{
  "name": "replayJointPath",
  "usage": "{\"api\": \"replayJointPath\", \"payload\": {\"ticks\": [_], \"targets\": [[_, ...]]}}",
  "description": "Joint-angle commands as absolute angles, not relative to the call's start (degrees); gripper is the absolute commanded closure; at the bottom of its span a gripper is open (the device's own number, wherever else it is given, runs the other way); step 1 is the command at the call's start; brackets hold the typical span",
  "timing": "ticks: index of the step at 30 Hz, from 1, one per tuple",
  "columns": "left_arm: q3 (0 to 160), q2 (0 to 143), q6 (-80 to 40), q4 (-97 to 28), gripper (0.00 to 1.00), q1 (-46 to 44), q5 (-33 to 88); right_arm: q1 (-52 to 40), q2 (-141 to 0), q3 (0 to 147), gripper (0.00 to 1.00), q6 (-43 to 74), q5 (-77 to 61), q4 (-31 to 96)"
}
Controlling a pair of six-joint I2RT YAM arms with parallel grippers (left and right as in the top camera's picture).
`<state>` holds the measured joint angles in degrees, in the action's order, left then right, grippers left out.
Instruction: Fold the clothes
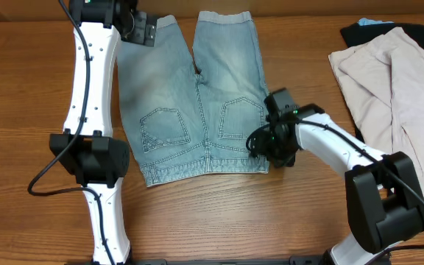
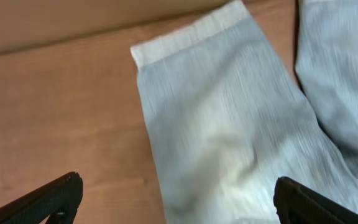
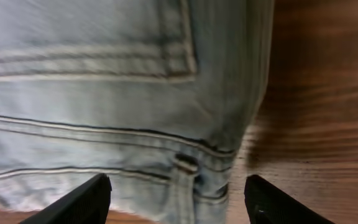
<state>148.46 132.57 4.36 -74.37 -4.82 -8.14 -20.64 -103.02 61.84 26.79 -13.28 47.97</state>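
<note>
The light-blue denim shorts (image 1: 197,96) lie flat on the wooden table, back pockets up, legs pointing to the far edge. My left gripper (image 1: 135,33) is open above the hem of the left leg (image 2: 229,124), straddling its outer edge (image 2: 176,190). My right gripper (image 1: 260,140) is open over the right corner of the waistband (image 3: 104,93), with a belt loop and the shorts' side edge between its fingers (image 3: 178,186). Neither gripper holds anything.
A beige trouser-like garment (image 1: 389,81) lies at the right of the table on top of a black garment (image 1: 418,33). A bit of light-blue cloth (image 1: 374,23) shows at the far edge beside them. Bare wood (image 1: 20,88) surrounds the shorts.
</note>
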Motion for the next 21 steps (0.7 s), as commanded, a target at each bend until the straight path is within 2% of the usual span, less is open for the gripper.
{"api": "replayJointPath", "payload": {"ticks": [1,5,6,7,8,9,10,11,16,21], "targets": [[150.85,127.72,2.76,-77.19,0.0,-4.91,-6.22,-20.93,-102.02,58.57,0.27,27.97,-12.82,46.09],[150.82,127.74,2.74,-79.33,0.0,-4.91,-5.89,-20.78,-102.02,57.28,0.28,28.69,-8.88,46.35],[150.82,127.98,2.74,-79.55,0.0,-4.91,-5.78,-20.78,-102.02,57.12,0.32,28.75,-8.4,46.33],[150.82,128.16,2.74,-79.55,0.0,-4.91,-5.61,-20.78,-102.02,57.01,0.4,28.75,-8.43,46.15],[150.8,128.16,2.76,-79.57,0.0,-4.91,-5.26,-20.78,-102.02,56.99,0.53,28.75,-8.4,46.09],[150.8,128.16,2.76,-79.59,0.0,-4.91,-4.82,-20.78,-102.02,56.99,0.75,28.75,-8.4,46.0],[150.8,128.16,2.74,-79.7,0.0,-4.91,-4.47,-20.78,-102.02,56.99,0.92,28.75,-8.4,45.98],[150.8,128.16,2.74,-79.75,0.0,-4.91,-4.43,-20.78,-102.02,56.99,0.96,28.75,-8.36,46.02],[150.8,128.16,2.76,-80.49,0.01,-4.93,-4.4,-17.19,-101.89,57.67,0.96,28.69,-4.34,48.51],[150.8,128.16,4.56,-80.82,0.0,-4.95,-1.78,-5.26,-101.82,62.52,0.96,20.58,3.73,53.69]]}}
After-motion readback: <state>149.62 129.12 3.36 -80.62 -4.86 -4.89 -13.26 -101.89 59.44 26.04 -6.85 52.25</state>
